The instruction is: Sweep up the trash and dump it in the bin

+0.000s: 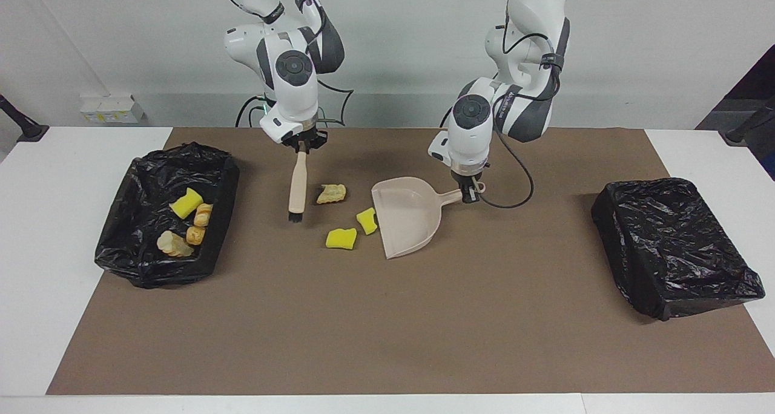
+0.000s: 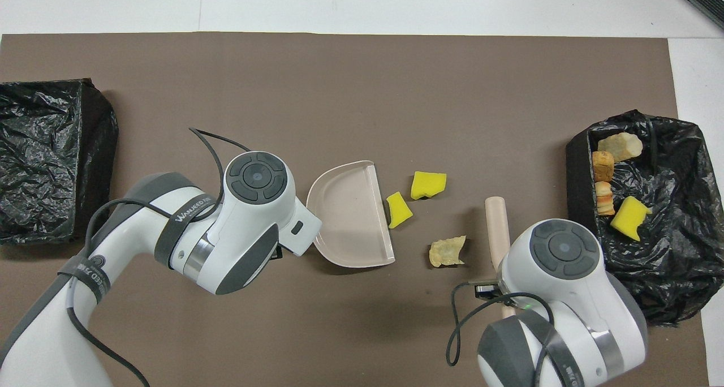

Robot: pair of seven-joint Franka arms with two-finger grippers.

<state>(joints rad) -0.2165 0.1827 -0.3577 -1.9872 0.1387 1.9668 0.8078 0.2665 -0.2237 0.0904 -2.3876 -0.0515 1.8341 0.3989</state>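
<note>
Facing view, right gripper [image 1: 301,149]: clamped on the top end of the brush handle [image 1: 297,184], which hangs down with the bristles [image 1: 295,218] at the mat.
Left gripper [image 1: 467,195]: closed on the tip of the dustpan handle [image 1: 455,195]; the dustpan [image 1: 404,214] sits on the brown mat [image 1: 424,317] with its open lip toward the brush.
Scraps between the two grippers: a crumpled tan scrap [image 1: 332,193] just beside the brush, a yellow sponge piece [image 1: 366,220] touching the pan's lip, and a second yellow sponge piece [image 1: 341,238] near it.
Outward from the right gripper: a black-lined bin [image 1: 163,214] already holding sponge and bread-like bits.
Outward from the left gripper: a second black-lined bin [image 1: 672,244], its inside not visible.
Handling judgement: scraps look light and soft, likely to skid or roll; slow strokes suit them. The pan looks stiff, light plastic, and held by the handle's end it may tip when lifted.
</note>
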